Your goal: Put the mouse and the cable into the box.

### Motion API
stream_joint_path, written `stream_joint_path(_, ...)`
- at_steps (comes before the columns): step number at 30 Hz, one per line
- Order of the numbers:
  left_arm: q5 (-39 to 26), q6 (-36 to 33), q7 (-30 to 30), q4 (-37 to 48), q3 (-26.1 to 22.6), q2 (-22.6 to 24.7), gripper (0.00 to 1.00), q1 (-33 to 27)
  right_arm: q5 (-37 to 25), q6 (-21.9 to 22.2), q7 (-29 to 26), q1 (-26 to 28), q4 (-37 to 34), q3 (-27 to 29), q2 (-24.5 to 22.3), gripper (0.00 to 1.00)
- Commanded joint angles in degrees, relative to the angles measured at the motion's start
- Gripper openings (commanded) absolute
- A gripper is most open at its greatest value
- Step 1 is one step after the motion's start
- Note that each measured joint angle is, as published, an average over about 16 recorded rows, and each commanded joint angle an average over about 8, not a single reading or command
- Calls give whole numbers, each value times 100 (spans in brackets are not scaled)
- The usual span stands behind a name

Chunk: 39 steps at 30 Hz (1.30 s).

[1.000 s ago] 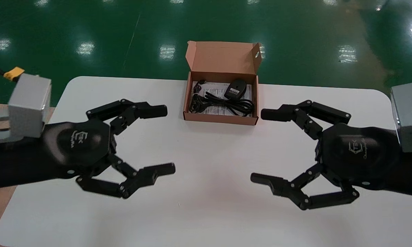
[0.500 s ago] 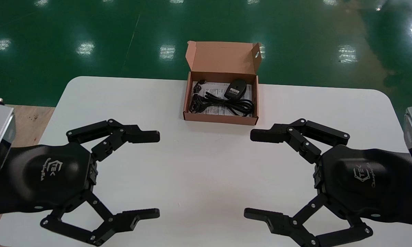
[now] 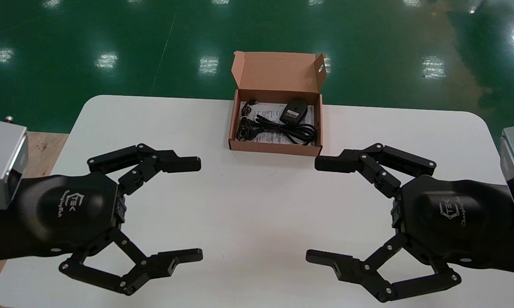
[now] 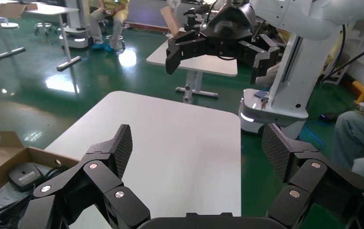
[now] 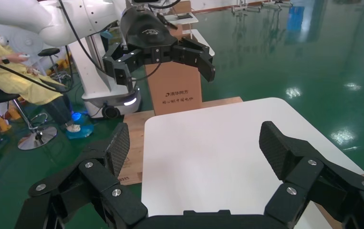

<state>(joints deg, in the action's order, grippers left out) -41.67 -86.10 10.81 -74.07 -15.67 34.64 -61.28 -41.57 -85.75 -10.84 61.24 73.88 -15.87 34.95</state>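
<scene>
brown cardboard, the box [image 3: 276, 148] sits open at the far edge of the white table [image 3: 257, 201], its lid standing up behind it. inside, the black mouse [image 3: 294, 111] lies toward the far right corner, and the black cable [image 3: 278, 128] sprawls in loose coils across a printed sheet [image 3: 278, 137] on the box floor. both are well apart from either hand. the left gripper [image 3: 193, 209] hovers over the near left of the table, fingers spread wide and holding nothing. the right gripper [image 3: 319, 209] mirrors it on the near right, just as wide and bare, its upper fingertip just beside the box's near right corner. the left wrist view catches one corner of the box with the mouse and cable inside. the right wrist view takes in plain table top and, farther off, the left gripper.
</scene>
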Motion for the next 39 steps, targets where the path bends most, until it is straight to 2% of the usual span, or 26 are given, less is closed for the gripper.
stream_joint_path(1, -4, 7, -1, 10, -7, 7, 100, -5, -9, 2, 5, 9, -11, -5, 1, 100)
stream_joint_path(39, -18, 41, -7, 50, -34, 36, 100, -27, -42, 10, 23, 47, -52, -24, 8, 100)
